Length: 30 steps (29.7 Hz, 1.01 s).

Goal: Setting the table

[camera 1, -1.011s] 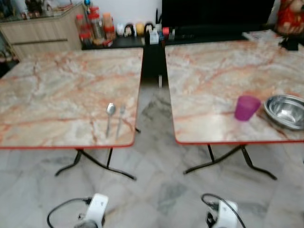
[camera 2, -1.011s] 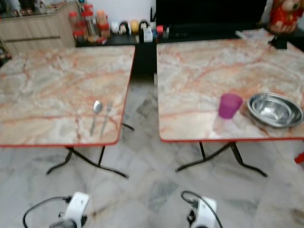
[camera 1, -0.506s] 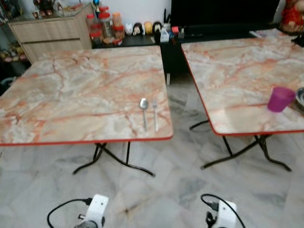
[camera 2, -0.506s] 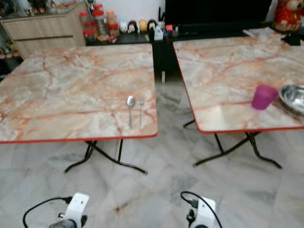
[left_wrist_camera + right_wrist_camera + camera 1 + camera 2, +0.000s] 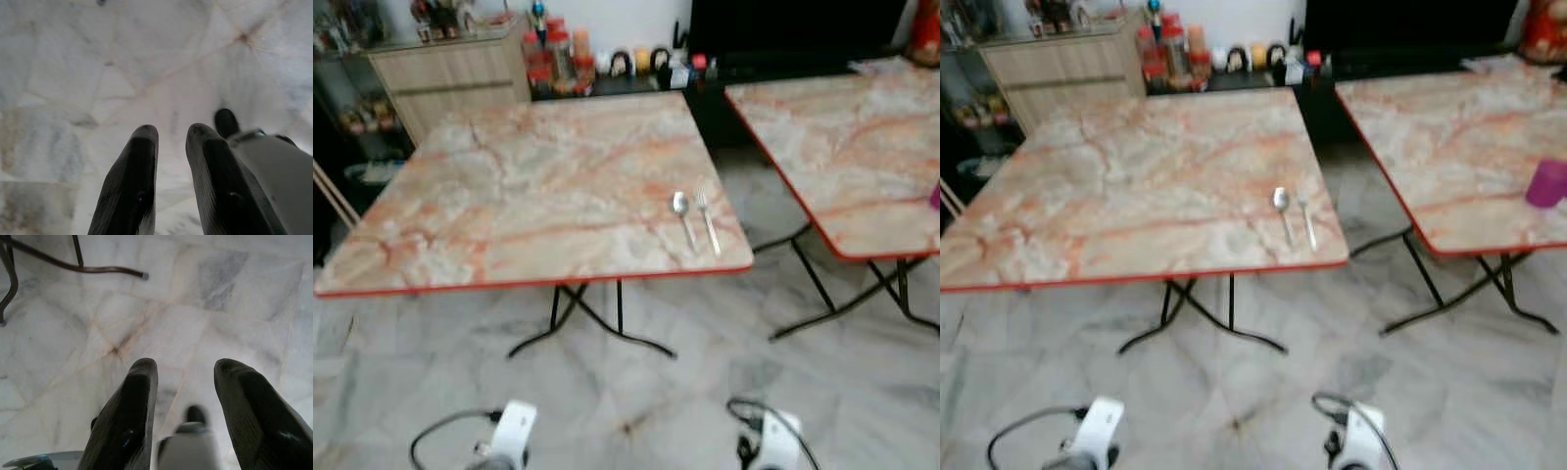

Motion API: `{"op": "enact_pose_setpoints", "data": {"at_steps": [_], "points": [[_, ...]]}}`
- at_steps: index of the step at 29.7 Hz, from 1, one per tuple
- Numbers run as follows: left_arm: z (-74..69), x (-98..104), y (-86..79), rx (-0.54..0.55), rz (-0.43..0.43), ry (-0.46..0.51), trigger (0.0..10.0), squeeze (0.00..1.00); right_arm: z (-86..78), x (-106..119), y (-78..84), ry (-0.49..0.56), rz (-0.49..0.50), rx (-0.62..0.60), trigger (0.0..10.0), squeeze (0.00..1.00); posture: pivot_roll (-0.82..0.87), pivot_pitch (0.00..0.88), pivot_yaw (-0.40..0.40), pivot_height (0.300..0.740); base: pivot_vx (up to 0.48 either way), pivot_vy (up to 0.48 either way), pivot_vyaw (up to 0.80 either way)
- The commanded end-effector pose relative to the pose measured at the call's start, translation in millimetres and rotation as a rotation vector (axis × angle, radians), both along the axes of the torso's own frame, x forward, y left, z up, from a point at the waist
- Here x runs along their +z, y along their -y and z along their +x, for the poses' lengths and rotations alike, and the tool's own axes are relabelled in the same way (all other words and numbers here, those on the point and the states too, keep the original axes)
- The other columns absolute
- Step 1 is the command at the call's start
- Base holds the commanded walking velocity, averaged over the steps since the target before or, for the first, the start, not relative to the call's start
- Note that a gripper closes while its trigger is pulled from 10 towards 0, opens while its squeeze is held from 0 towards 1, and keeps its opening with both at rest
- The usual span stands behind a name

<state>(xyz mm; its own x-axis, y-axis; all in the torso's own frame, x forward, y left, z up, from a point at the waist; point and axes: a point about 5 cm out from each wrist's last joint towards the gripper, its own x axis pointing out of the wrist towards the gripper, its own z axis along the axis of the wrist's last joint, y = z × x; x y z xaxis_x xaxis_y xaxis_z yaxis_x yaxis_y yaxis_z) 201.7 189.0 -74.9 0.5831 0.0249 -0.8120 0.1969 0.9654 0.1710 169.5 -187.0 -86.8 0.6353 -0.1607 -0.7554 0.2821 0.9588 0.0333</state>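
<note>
Both arms hang low over the gray stone floor (image 5: 705, 392). The left gripper (image 5: 168, 134) points down at the floor with its two fingers a little apart, holding nothing. The right gripper (image 5: 186, 369) also points at the floor, fingers wide apart and empty.

Past them stands a table (image 5: 509, 196) with a pink marble top and a red edge. A spoon (image 5: 682, 213) and a fork (image 5: 707, 219) lie side by side near its front right corner, close but not touching. To the right is a second table (image 5: 1430, 127), and a purple cup (image 5: 1547, 183) stands on it near the front edge. Far back are a wood cabinet (image 5: 450, 78) and some red jars (image 5: 553, 64).
</note>
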Motion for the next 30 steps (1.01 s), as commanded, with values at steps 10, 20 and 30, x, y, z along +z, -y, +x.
{"op": "enact_pose_setpoints", "data": {"at_steps": [10,20,30], "points": [[8.9,4.0,14.1,-0.028,-0.028,0.051,10.0,0.00,12.7,7.6,3.9,0.061,-0.021,0.026,10.0,0.00,-0.03,0.000,0.068,0.740,0.000,0.000,0.00],[20.0,11.0,20.3,0.012,-0.080,0.122,10.0,0.00,36.5,22.8,6.6,0.177,-0.039,0.037,10.0,0.00,-0.02,0.000,0.060,0.740,0.000,0.000,0.00],[22.1,12.8,19.4,0.027,-0.076,0.147,10.0,0.00,94.7,72.5,-0.7,0.495,-0.110,0.128,10.0,0.00,-0.02,0.000,0.059,0.740,0.000,0.000,0.00]]}}
